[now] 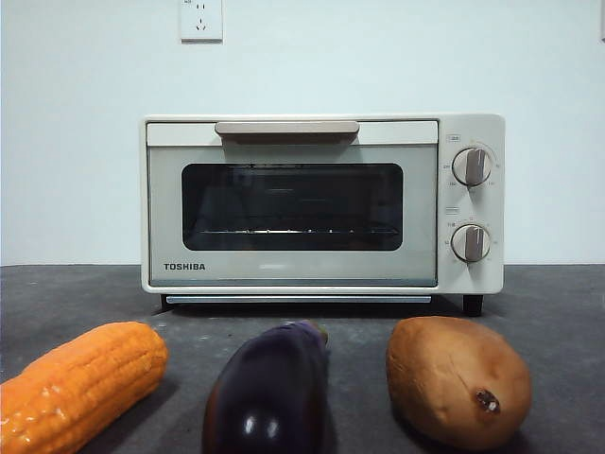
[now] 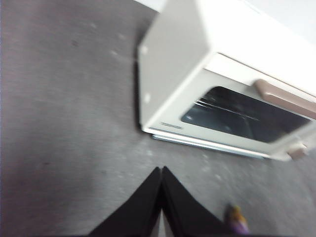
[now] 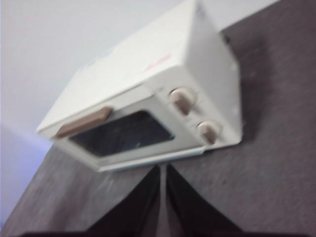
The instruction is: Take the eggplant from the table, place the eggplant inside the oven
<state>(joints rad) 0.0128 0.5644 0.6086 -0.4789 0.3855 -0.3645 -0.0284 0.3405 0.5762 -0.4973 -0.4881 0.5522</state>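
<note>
The glossy dark purple eggplant [image 1: 269, 392] lies on the dark grey table [image 1: 558, 303] at the front centre, its stem end pointing toward the oven. The cream-white TOSHIBA oven [image 1: 321, 203] stands behind it with its glass door closed and the wire rack visible inside. My left gripper [image 2: 162, 173] is shut and empty above the table, off the oven's [image 2: 217, 89] left front corner; the eggplant's stem tip [image 2: 237, 219] peeks beside it. My right gripper [image 3: 163, 170] is shut and empty, hovering before the oven's [image 3: 148, 108] right side. Neither arm shows in the front view.
An orange corn cob [image 1: 80, 383] lies left of the eggplant and a brown pear lies right of it. A wall socket [image 1: 200, 19] sits on the white wall behind the oven.
</note>
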